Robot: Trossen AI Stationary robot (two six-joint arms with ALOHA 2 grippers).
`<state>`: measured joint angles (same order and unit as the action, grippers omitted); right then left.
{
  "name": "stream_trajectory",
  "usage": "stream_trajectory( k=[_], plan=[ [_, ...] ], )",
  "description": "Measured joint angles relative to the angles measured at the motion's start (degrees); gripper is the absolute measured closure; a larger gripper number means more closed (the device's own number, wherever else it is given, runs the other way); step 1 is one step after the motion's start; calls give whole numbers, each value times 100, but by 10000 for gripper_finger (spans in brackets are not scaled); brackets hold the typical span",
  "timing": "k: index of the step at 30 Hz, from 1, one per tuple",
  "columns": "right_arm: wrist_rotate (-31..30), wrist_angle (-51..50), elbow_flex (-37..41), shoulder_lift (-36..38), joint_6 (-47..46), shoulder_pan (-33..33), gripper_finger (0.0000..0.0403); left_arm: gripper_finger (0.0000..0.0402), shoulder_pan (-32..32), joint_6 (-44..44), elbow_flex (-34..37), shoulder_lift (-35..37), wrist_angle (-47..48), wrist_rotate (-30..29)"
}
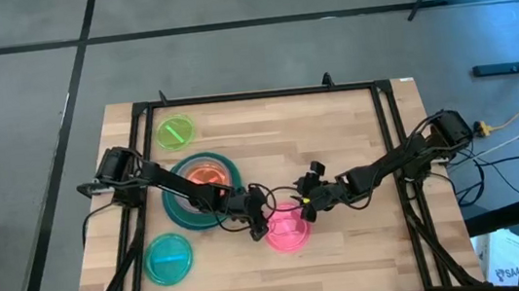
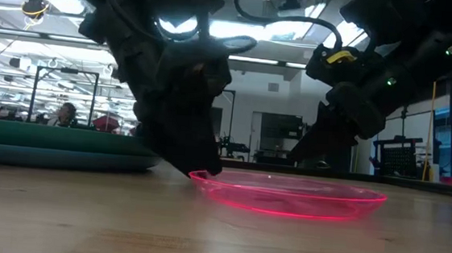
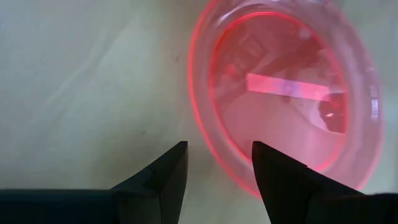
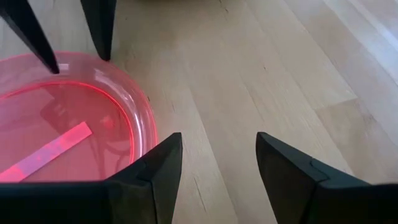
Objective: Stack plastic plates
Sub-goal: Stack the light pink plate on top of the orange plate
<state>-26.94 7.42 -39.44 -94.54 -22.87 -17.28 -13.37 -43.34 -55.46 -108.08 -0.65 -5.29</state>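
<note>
While open, left hand (image 3: 214, 163) straddles pink plate (image 3: 283, 93) rim.

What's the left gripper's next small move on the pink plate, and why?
Probably shut the left gripper on the pink plate: its open fingers straddle the near rim at table level. The right gripper, also open, sits beside the opposite rim.
</note>
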Motion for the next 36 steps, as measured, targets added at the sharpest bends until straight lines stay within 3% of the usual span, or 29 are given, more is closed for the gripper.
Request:
stream_trajectory(
  k=[9,25,36],
  plan=[
    [33,-1,2,0,6,0,208,246,-30,496,0,-122,-327,102],
    [106,-4,2,0,-2,0,208,394,-31,645,7,-118,-345,34],
    [253,-302,2,248,18,-177,208,398,-46,940,9,54,-392,22]
  ],
)
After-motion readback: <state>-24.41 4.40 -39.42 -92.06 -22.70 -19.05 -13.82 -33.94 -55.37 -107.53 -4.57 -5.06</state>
